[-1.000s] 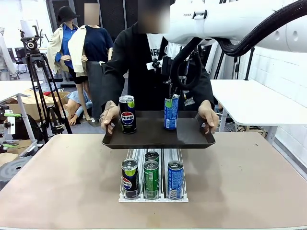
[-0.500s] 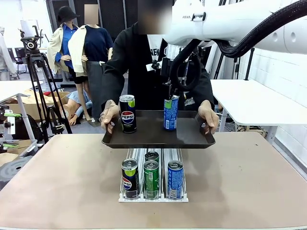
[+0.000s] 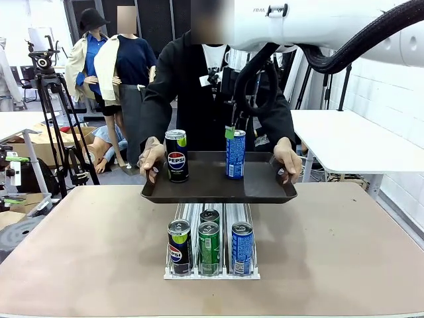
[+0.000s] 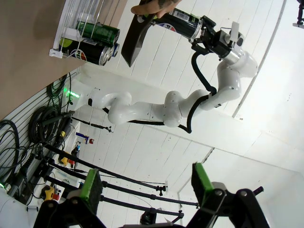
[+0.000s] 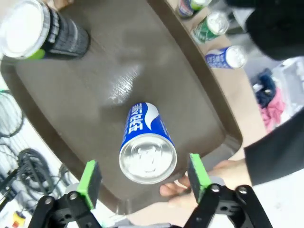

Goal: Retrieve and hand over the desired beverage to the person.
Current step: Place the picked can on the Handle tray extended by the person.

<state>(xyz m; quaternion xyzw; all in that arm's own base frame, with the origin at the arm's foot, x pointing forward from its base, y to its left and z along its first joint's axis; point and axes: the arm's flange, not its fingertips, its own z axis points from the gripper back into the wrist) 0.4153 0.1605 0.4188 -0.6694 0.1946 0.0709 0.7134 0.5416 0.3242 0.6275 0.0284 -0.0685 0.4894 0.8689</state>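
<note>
Behind tan surface [image 3: 79,252], blue can [image 5: 145,149] upright on tray [image 5: 199,109]: rigid, slick, best gripped mid-body; right gripper [image 5: 142,178] spread, released; left gripper [image 4: 142,183] wide, empty.

Blue can [image 5: 147,151] standing upright on dark tray [image 5: 156,76], top facing the camera. Right hand [image 5: 143,178] hanging spread above it, green pads [image 5: 90,177] flanking, apart. Black can [image 5: 40,33] sitting at 10 o'clock. Person's fingers [image 5: 199,183] gripping the rim at 5 o'clock.

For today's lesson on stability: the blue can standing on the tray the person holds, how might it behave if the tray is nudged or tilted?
The blue can is tall and narrow, so it would probably tip easily. The tray looks smooth and glossy, so it may slide first. Once down, its round body would likely roll toward the raised rim.
</note>
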